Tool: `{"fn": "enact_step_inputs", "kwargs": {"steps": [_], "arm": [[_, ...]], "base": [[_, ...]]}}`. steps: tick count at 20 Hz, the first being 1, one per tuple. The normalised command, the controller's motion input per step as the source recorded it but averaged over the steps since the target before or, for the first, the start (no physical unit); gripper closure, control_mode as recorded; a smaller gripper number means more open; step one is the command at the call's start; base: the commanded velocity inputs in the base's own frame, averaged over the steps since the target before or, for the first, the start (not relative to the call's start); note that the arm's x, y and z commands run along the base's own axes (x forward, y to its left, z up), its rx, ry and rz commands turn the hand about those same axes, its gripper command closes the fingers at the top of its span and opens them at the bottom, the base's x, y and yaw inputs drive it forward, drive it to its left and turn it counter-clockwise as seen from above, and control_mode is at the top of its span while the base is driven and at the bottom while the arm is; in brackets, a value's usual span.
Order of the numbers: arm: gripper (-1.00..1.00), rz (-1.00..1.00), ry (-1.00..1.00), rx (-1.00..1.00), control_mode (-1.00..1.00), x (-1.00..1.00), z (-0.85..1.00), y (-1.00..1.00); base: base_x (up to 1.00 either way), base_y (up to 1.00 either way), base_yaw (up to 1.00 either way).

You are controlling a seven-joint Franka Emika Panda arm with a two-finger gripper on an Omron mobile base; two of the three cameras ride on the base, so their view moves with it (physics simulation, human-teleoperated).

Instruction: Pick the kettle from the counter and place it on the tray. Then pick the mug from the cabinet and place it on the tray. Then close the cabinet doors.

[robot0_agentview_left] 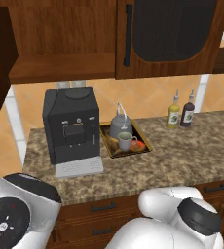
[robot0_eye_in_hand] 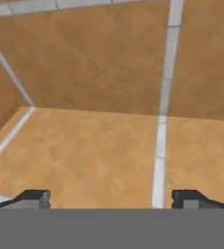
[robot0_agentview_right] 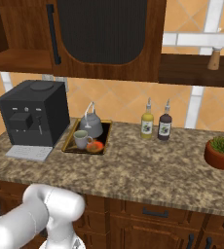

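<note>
The kettle (robot0_agentview_left: 120, 125) and mug (robot0_agentview_left: 125, 141) are seen standing on the tray (robot0_agentview_left: 143, 138) at frame centre, on the counter (robot0_agentview_left: 182, 160) beside the coffee machine (robot0_agentview_left: 71, 124). The gripper (robot0_eye_in_hand: 111, 198) is held spread wide, empty, before orange tiles (robot0_eye_in_hand: 94, 63).

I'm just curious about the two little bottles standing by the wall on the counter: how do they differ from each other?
The yellow bottle holds a pale yellow liquid, while the dark bottle beside it looks deep brown, almost black. On the counter, the yellow bottle stands nearer the tray, the dark bottle nearer the potted plant. Both stand upright, look about the same size, have thin pointed spouts and carry a label on the front.
</note>
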Motion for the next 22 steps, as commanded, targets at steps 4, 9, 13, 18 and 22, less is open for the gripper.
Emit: {"fn": "enact_step_inputs", "kwargs": {"steps": [4, 9, 13, 18, 22], "arm": [[-1.00, -0.20, 0.00, 0.00, -1.00, 0.24, 0.00, 0.50], [-1.00, -0.19, 0.00, 0.01, -1.00, 0.22, 0.00, 0.26], [-1.00, -0.18, 0.00, 0.00, -1.00, 0.22, 0.00, 0.03], [-1.00, -0.14, 0.00, 0.00, -1.00, 0.30, 0.00, 0.00], [-1.00, -0.12, 0.00, 0.00, -1.00, 0.28, 0.00, 0.00]], "base": [[0.00, 0.00, 0.00], [0.00, 0.00, 0.00], [0.00, 0.00, 0.00], [0.00, 0.00, 0.00], [0.00, 0.00, 0.00]]}}
